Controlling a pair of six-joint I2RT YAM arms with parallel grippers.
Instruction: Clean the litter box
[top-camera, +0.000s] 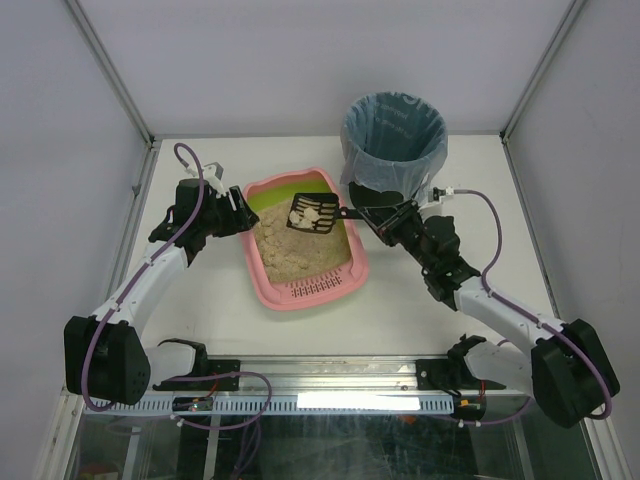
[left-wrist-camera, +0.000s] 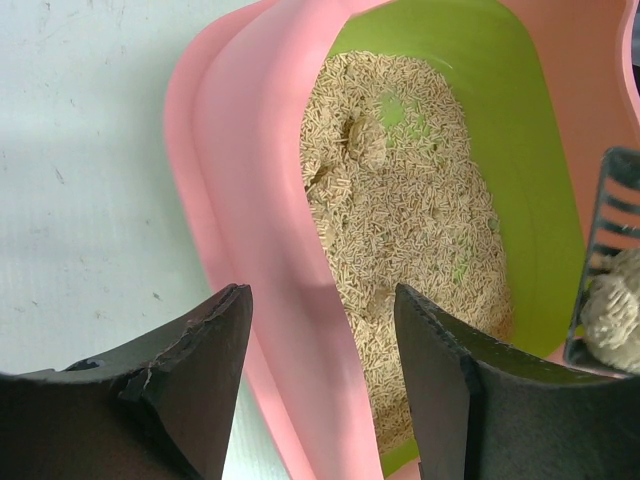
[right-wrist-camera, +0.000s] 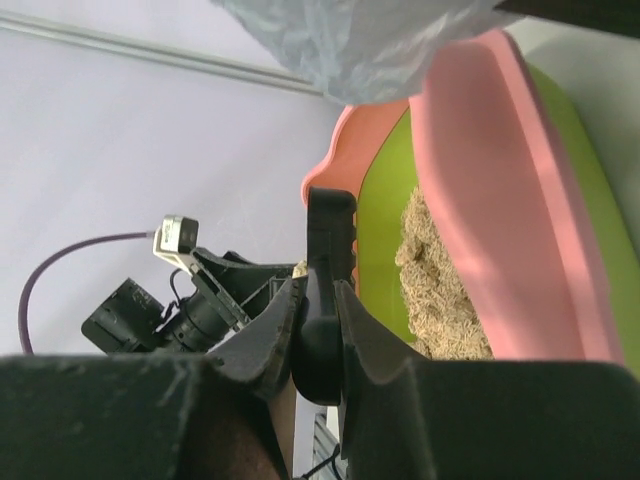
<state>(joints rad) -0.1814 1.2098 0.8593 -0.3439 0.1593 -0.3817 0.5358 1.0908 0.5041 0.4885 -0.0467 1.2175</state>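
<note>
The litter box (top-camera: 318, 291) looks partly cleaned. Pale clumps (top-camera: 314, 215) sit on the black slotted scoop (top-camera: 299, 203) above the litter (top-camera: 285, 255), not yet tipped into the blue-bagged bin (top-camera: 385, 165), and more sifting may be needed. The box lies just to the left of and below the right gripper (right-wrist-camera: 320, 290), whose jaws are clamped on the scoop's handle. The box's opposite rim runs between the parted jaws of the left gripper (left-wrist-camera: 320, 300), which straddles it; whether they touch it I cannot tell. The bin stands just beyond the right gripper.

Blue-lined black bin (top-camera: 420, 150) on the white table (top-camera: 200, 310) — left of it, a black slotted scoop (top-camera: 300, 226) with pale clumps (top-camera: 316, 211).
</note>
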